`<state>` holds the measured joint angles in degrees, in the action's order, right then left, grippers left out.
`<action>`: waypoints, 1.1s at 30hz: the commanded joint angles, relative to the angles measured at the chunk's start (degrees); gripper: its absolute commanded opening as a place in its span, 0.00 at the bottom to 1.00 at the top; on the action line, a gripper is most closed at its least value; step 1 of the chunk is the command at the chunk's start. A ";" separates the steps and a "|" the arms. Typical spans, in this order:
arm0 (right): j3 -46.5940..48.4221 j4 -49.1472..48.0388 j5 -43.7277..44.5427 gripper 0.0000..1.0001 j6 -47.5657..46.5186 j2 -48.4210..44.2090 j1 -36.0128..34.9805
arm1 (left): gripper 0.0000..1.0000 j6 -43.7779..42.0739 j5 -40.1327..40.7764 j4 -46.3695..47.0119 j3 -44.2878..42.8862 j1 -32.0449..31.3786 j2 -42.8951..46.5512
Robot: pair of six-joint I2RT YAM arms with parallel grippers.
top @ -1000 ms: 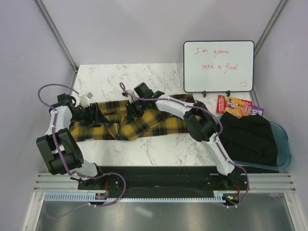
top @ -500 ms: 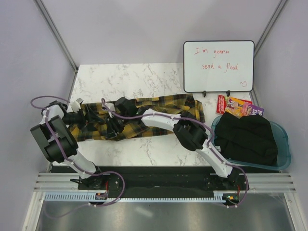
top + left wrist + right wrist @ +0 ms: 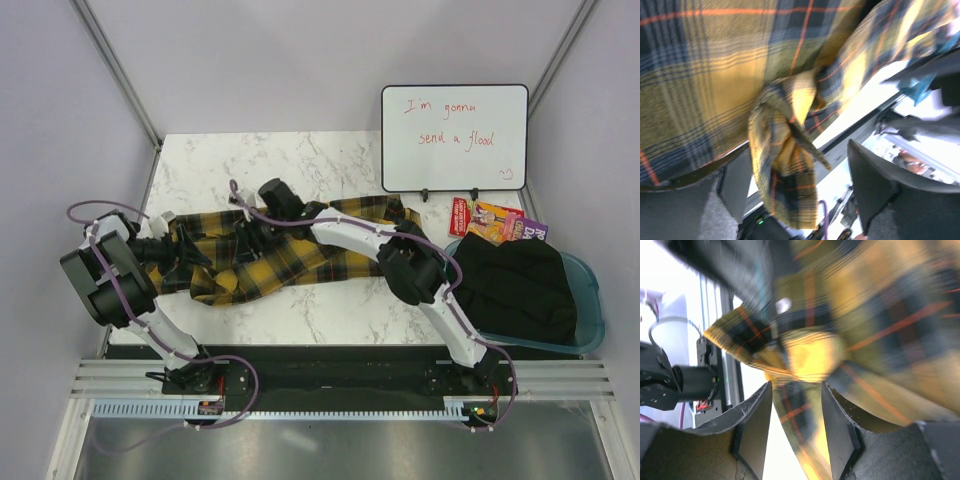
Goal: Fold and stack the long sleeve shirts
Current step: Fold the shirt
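Note:
The yellow-and-black plaid long sleeve shirt [image 3: 300, 255] lies rumpled across the middle of the marble table [image 3: 300, 160]. My left gripper [image 3: 183, 250] is at its left end. In the left wrist view its fingers [image 3: 737, 187] stand wide apart, and a bunched fold of the shirt [image 3: 785, 165] hangs between them. My right gripper [image 3: 248, 232] reaches over the shirt's upper left part. In the blurred right wrist view its fingers [image 3: 756, 432] stand a little apart with a fold of the shirt [image 3: 802, 410] between them and a bright gap beside the left finger.
A teal bin [image 3: 596, 300] holding dark clothing [image 3: 515, 285] sits at the right edge. A whiteboard [image 3: 455, 138] stands at the back right, with colourful packets [image 3: 497, 222] in front of it. The arm rail [image 3: 330, 365] runs along the near edge.
The right gripper swung left over the shirt, then came back a little to the right. The left arm drew in toward the left edge. The shirt now lies more spread out, with a lobe toward the front.

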<state>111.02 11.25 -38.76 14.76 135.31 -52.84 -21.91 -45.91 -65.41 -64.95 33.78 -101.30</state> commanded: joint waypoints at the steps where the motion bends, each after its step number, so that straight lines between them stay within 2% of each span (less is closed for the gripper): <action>1: 1.13 0.09 -1.66 0.53 -0.70 -6.54 5.45 | 0.78 -6.74 4.77 -2.01 0.87 0.06 0.13; 5: -1.24 2.11 -1.58 0.54 -2.36 -9.35 9.06 | 0.71 -8.76 6.62 -1.83 1.49 0.06 1.54; 8: -1.86 5.78 -1.05 0.57 -5.52 -11.37 12.14 | 0.50 -11.39 6.01 -4.10 0.97 -0.99 2.77; 9: -1.95 6.94 -0.62 0.57 -6.49 -12.25 12.75 | 0.37 -13.05 4.01 -5.16 0.35 -1.52 3.12; 11: -2.56 10.61 -0.09 0.60 -8.87 -13.22 15.21 | 0.24 -15.08 0.75 -8.59 -2.19 -3.36 4.69; 13: -3.09 12.74 0.01 0.65 -11.59 -14.89 18.02 | 0.03 -15.45 -3.82 -9.56 -6.13 -5.90 6.19; 15: -3.62 16.08 -0.35 0.66 -13.43 -16.64 20.22 | 0.02 -12.04 -9.33 -10.00 -9.83 -8.10 7.25; 17: -5.10 18.27 -0.52 0.66 -14.32 -17.88 23.65 | 0.02 -8.43 -12.17 -9.31 -17.12 -12.32 6.73; 19: -5.81 20.03 -0.61 0.66 -16.95 -19.46 27.25 | 0.02 0.00 -15.77 -6.94 -25.55 -17.05 4.80; 20: -5.82 22.31 -0.44 0.66 -17.92 -19.81 28.48 | 0.02 3.51 -17.27 -1.97 -28.36 -18.47 4.10; 21: -5.82 23.29 -0.17 0.66 -18.80 -20.43 30.76 | 0.02 13.37 -19.02 1.56 -33.09 -19.79 3.31; 23: -5.29 26.18 0.09 0.66 -21.35 -21.04 33.05 | 0.02 24.75 -18.87 10.52 -37.16 -23.75 0.58; 24: -5.29 26.98 0.18 0.65 -22.14 -21.92 35.06 | 0.02 36.64 -12.34 18.65 -41.27 -25.24 -0.56; 26: -5.82 28.82 0.35 0.65 -24.51 -23.06 36.84 | 0.02 45.68 -6.94 24.25 -44.99 -28.67 -3.90; 27: -6.17 29.62 0.53 0.65 -25.48 -24.29 38.06 | 0.02 54.69 -0.73 29.84 -47.00 -29.47 -4.87; 29: -7.83 31.37 1.67 0.64 -29.15 -25.96 38.60 | 0.02 59.51 2.12 34.19 -49.03 -32.19 -7.85; 30: -8.71 31.82 2.72 0.64 -30.14 -27.80 38.77 | 0.02 60.92 7.36 34.90 -51.83 -33.07 -8.82; 31: -10.98 32.17 3.08 0.63 -31.19 -28.77 38.78 | 0.02 61.63 8.81 36.47 -52.55 -35.51 -9.61; 33: -13.10 32.79 3.17 0.63 -33.83 -31.31 38.78 | 0.02 65.22 12.57 39.55 -53.52 -36.59 -11.46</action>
<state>101.41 40.18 -35.94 -11.25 110.91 -12.73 26.04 -45.04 -37.50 -114.67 0.01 -109.58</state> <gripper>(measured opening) 0.635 0.034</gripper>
